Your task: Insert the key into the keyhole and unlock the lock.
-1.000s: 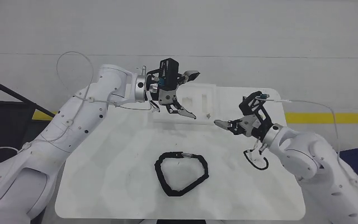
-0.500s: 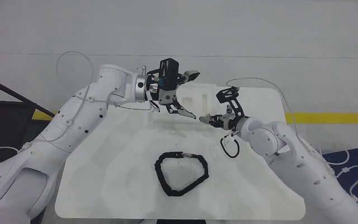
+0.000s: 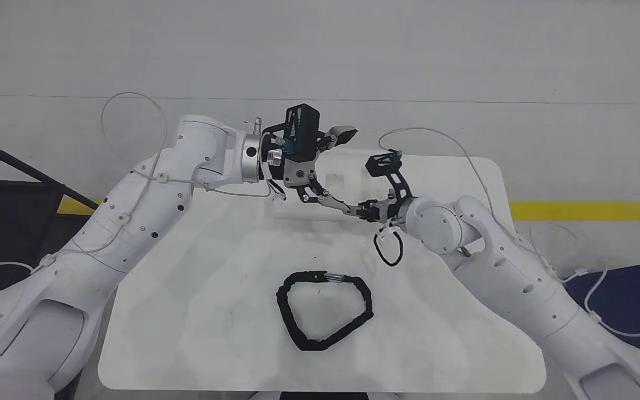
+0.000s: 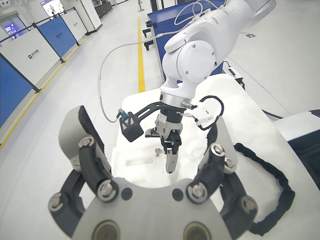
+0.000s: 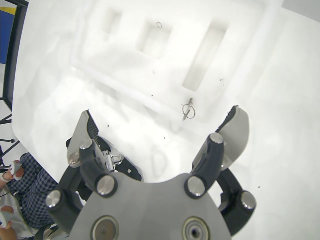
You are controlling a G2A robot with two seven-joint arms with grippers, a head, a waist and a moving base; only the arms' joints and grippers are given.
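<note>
A small metal key [image 5: 188, 109] on a wire ring lies on the white foam tray [image 5: 250, 8], near one long recess. My right gripper [image 5: 161, 123] hovers open well above it; the key [image 4: 157, 151] also lies beside that gripper [image 4: 171, 156] in the left wrist view. My left gripper [image 3: 338, 168] is held wide open over the tray's near-left side, one fingertip [image 3: 343, 207] close to the right gripper [image 3: 365, 211]. The black sheathed cable lock [image 3: 325, 310] lies in a closed loop at the table's front centre, apart from both grippers.
The foam tray [image 3: 372, 172] at the back of the white table [image 3: 200, 330] has several rectangular recesses; a tiny ring [image 5: 159, 24] lies in one. A blue cabinet [image 4: 160, 23] stands beyond the table's right side.
My right arm has swung left from the table's right side to the tray, its gripper now over the key. The left arm and the lock have not moved.
</note>
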